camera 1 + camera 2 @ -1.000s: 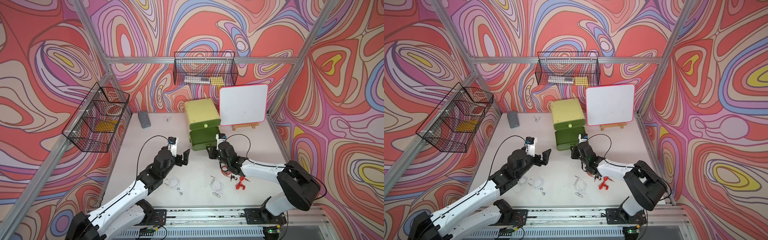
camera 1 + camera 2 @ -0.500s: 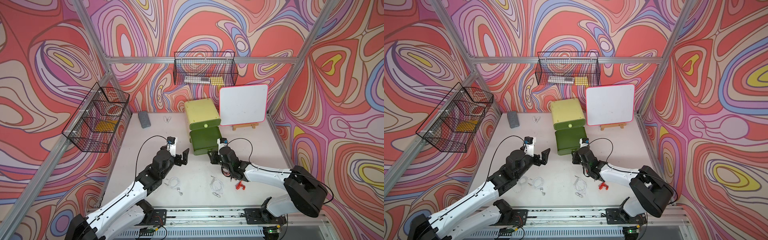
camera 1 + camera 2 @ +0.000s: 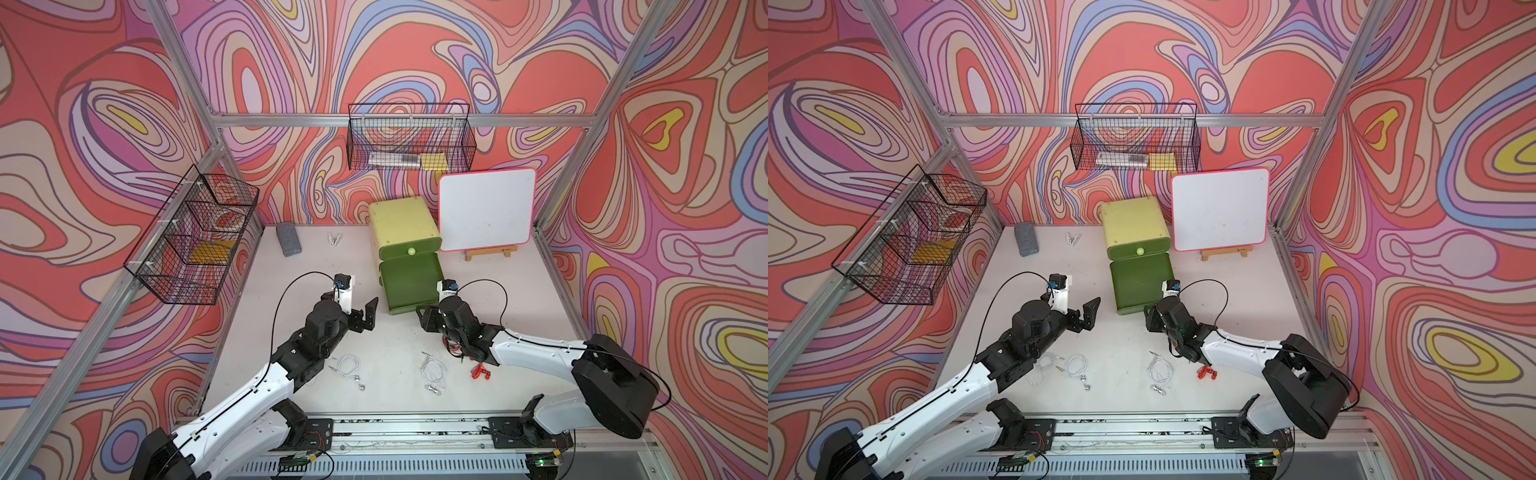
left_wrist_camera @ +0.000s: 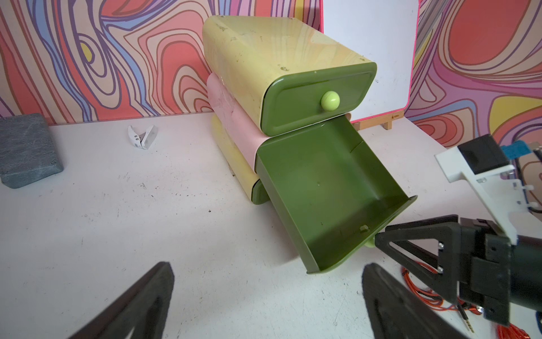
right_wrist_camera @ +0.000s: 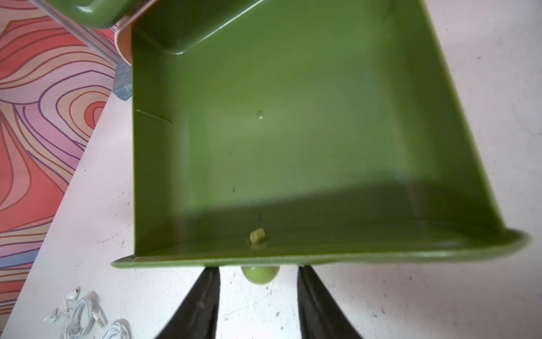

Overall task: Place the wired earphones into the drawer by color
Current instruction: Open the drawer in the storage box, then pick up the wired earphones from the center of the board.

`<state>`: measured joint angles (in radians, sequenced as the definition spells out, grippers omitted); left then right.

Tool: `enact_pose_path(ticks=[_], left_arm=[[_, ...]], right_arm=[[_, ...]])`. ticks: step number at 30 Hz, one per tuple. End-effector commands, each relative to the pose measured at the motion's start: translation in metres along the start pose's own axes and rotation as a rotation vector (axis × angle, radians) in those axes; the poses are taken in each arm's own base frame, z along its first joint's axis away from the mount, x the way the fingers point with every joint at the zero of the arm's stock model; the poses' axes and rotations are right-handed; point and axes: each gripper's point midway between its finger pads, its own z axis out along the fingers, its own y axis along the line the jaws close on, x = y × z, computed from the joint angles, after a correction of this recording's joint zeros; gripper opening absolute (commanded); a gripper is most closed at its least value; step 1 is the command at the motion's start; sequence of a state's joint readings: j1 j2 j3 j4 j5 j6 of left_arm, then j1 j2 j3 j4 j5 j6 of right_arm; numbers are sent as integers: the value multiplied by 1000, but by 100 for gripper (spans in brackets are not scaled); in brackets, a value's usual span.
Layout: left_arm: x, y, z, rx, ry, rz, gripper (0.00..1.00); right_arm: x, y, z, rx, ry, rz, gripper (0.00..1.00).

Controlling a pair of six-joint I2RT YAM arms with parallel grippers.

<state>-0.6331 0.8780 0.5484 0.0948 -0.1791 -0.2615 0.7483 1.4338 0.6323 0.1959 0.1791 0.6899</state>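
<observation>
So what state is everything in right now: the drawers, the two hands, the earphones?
Top drawer: shut.
Middle drawer: pulled out, empty.
Left hand: open, empty.
Right hand: open, straddling the knob.
White earphones: coiled on the table.
Red earphones: loose on the table.

both top views high in front, looking down over the whole desk (image 3: 395, 340), left wrist low, right wrist close, both facing the open drawer (image 4: 322, 190)

The open drawer (image 5: 293, 132) looked like smooth, semi-gloss green plastic. The white surface (image 4: 102, 234) was matt and scuffed with dark specks. The easel (image 3: 490, 252) looked wooden, the wall basket (image 3: 415, 141) black metal wire.
</observation>
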Motion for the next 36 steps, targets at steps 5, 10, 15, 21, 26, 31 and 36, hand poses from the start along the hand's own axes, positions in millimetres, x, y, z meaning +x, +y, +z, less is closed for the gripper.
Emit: enact_pose_path(ticks=[5, 10, 15, 21, 26, 31, 36], left_arm=[[-2, 1, -1, 4, -14, 10, 99], [0, -10, 2, 62, -1, 23, 99], [5, -24, 4, 138, 29, 31, 99], [18, -35, 0, 217, 60, 38, 99], [51, -38, -4, 267, 125, 44, 99], [65, -37, -7, 279, 150, 45, 99], [67, -36, -6, 269, 155, 49, 99]], right_arm=[[-9, 4, -12, 7, -8, -5, 57], [0, 1, -25, 25, 67, -14, 63], [13, -16, -45, 107, 165, -39, 66], [29, -37, -74, 199, 265, -64, 66], [38, -58, -91, 295, 303, -60, 67], [40, -77, -96, 377, 325, -68, 67], [43, -88, -86, 394, 380, -61, 67]])
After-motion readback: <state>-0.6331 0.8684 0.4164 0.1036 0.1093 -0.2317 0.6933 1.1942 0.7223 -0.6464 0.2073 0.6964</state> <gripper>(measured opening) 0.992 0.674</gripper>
